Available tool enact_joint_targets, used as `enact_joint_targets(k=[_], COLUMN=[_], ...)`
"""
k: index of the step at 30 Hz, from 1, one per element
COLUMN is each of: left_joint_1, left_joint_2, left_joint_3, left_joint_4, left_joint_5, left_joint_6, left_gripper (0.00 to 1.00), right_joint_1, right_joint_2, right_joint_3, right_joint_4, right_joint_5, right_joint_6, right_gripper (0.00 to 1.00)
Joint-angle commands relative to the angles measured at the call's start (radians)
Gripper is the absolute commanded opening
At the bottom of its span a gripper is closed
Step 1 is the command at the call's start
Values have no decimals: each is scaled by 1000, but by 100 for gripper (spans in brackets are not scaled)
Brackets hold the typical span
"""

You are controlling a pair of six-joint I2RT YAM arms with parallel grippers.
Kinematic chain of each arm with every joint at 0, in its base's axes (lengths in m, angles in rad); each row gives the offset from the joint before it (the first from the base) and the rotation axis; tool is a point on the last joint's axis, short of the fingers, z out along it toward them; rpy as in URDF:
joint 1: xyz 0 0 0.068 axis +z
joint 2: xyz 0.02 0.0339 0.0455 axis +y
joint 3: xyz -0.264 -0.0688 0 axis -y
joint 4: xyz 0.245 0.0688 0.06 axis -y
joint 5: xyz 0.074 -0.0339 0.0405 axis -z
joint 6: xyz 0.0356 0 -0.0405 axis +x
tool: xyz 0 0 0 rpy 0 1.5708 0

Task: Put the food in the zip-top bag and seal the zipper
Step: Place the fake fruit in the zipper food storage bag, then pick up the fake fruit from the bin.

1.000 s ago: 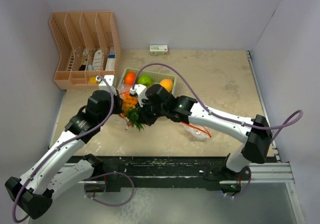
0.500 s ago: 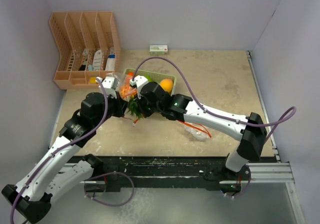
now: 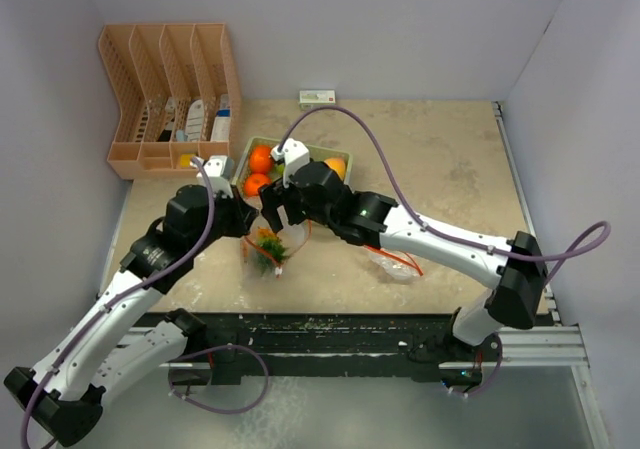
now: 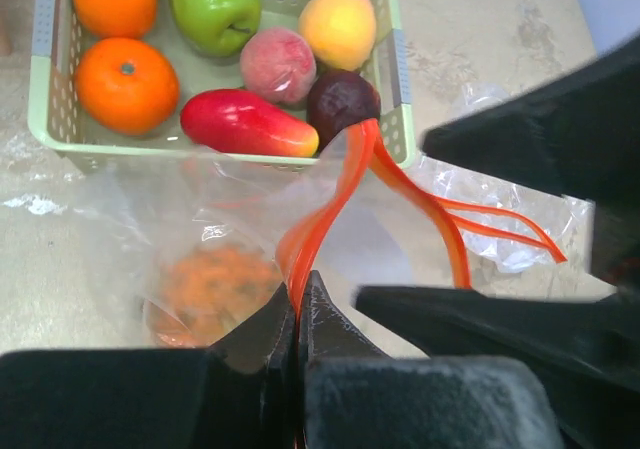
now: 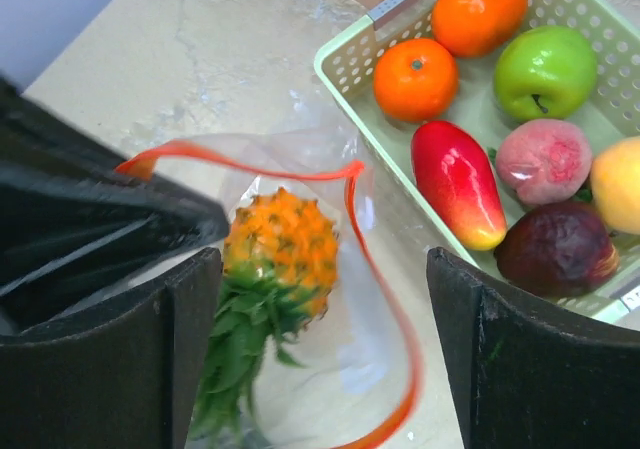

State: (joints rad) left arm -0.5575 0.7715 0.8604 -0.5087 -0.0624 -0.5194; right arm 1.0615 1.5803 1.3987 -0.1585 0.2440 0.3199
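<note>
left fingers (image 4: 252, 347) pinched tight on zip-top bag (image 5: 338, 341) at orange zipper rim | right fingers (image 5: 185, 354) spread wide, empty, over mouth | pineapple (image 5: 280, 241) inside bag, worktop (image 3: 450, 169) near edge, left of centre | film limp, slippery: likely grip stiffer zipper strip | basket (image 5: 350, 61) fruit (image 5: 457, 181) probably light, hard, rounded: pinch across middle

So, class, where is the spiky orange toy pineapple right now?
The spiky orange pineapple lies inside the clear plastic zip-top bag, just left of the pale green basket in the right wrist view.
</note>
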Motion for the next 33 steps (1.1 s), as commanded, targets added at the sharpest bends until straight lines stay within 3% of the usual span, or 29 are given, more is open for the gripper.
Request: enact_joint_targets(k=[1,10,15,23,24,25,28,33], left_joint_1=[-1,0,-1,0,0,-1,-1,-1], left_joint_2=[25,16,-13,-47,-52,-57,-80,-58], left_joint_3=[75,91,84,102,101,100,91,118], left_joint_4=[14,-7,-2,-32,-41,-47,-68,-253], left_joint_5=[-85,-127,-121,-96,-97,-100,-122,-296], left_joint_6=[-44,-69,-76,-82,-83,-84,-70,-51], left_gripper=[0,0,0,0,0,0,0,0], right_joint_1=[13,14,13,-11,-11,-11,-11,-10], right_joint_2=[-144,-268,-238,-128,-119,-108,-82,-121], right_joint_3=[-16,-100,-162,-137,-130,-122,-75,77], right_joint_4=[-11,-180,-122,-17,2,14,9,-97], right_joint_5=[-15,44,19,6,-2,-8,-14,47], right_joint_6=[11,141,181,175,168,153,128,86], right_gripper=[85,83,80,67,63,52,2,0])
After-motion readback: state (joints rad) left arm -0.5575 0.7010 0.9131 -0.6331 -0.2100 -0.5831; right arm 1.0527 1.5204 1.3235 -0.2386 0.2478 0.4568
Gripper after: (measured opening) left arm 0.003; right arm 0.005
